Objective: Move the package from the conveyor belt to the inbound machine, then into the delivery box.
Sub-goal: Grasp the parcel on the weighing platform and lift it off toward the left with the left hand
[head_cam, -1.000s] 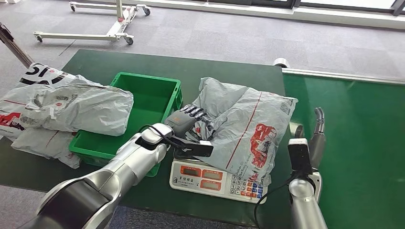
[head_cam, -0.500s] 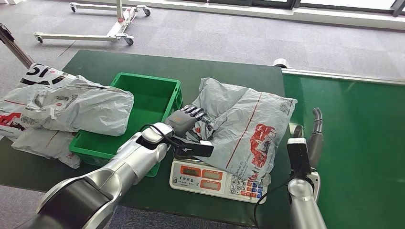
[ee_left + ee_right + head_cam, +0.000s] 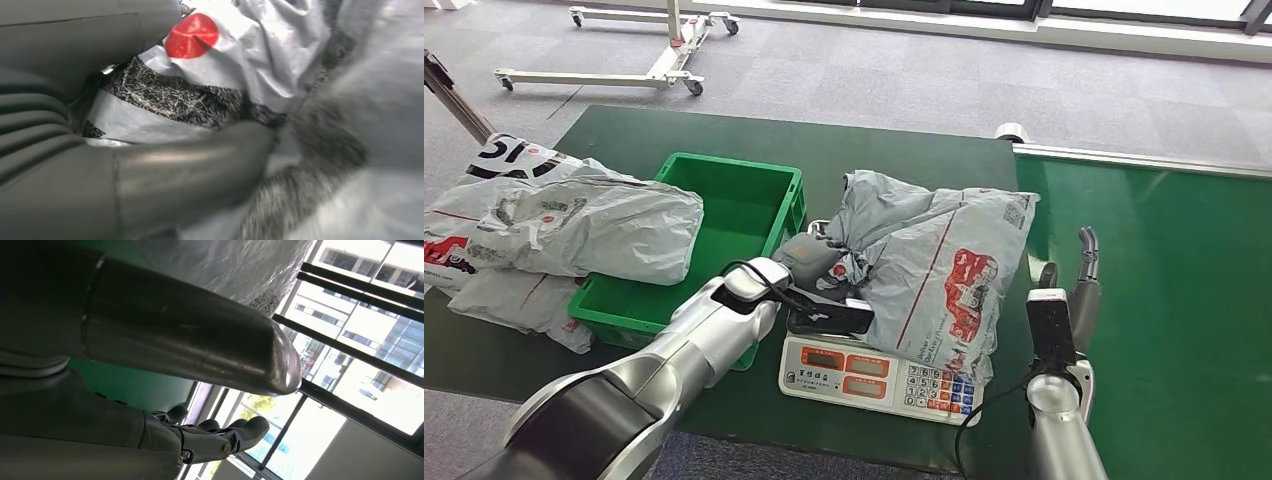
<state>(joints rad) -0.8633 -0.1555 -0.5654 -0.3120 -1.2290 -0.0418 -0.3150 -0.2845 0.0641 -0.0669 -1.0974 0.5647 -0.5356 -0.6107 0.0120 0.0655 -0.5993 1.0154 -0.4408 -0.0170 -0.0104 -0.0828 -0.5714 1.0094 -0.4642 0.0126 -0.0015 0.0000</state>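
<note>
On scale [image 3: 879, 375], left hand [image 3: 809, 257] grips package [image 3: 924, 265] edge; right hand [image 3: 1084, 270] released

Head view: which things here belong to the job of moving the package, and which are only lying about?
For the job:
- package, lying on the scale
- scale
- green box
- conveyor belt
- left hand, gripping the package
- right hand, holding nothing

Lying about:
- other bags, on and beside the box
- wheeled frame on the floor
</note>
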